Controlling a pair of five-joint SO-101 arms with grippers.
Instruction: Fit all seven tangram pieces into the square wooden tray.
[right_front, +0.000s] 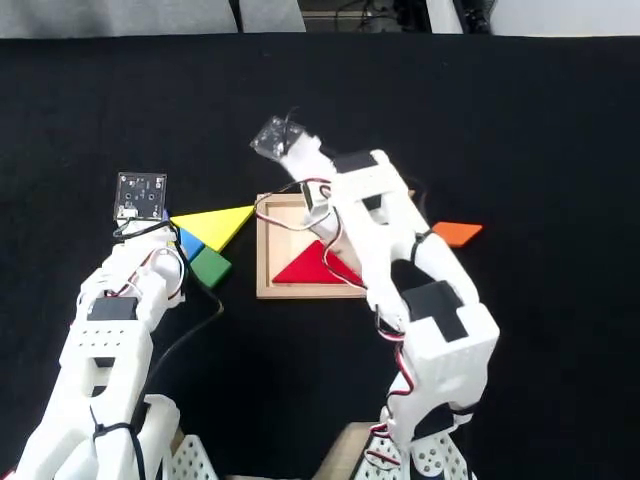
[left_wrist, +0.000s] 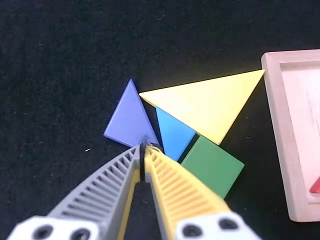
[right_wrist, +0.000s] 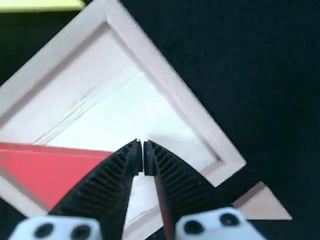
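The square wooden tray (right_front: 270, 290) lies mid-table with a red triangle (right_front: 318, 266) flat in its near part. My right gripper (right_wrist: 142, 150) hangs shut and empty over the tray's bare floor (right_wrist: 125, 105), next to the red triangle (right_wrist: 45, 167). Left of the tray lie a yellow triangle (left_wrist: 205, 102), a blue piece (left_wrist: 174, 132), a green square (left_wrist: 212, 165) and a purple triangle (left_wrist: 127, 122), all packed close together. My left gripper (left_wrist: 144, 148) is shut, its tips at the purple triangle's near corner. The yellow triangle's tip reaches the tray's corner (left_wrist: 270, 62).
An orange piece (right_front: 457, 233) lies on the black cloth right of the tray. A pale tan triangle (right_wrist: 260, 202) lies just outside a tray corner. The right arm (right_front: 375, 225) covers the tray's right side. Open cloth stretches behind and in front.
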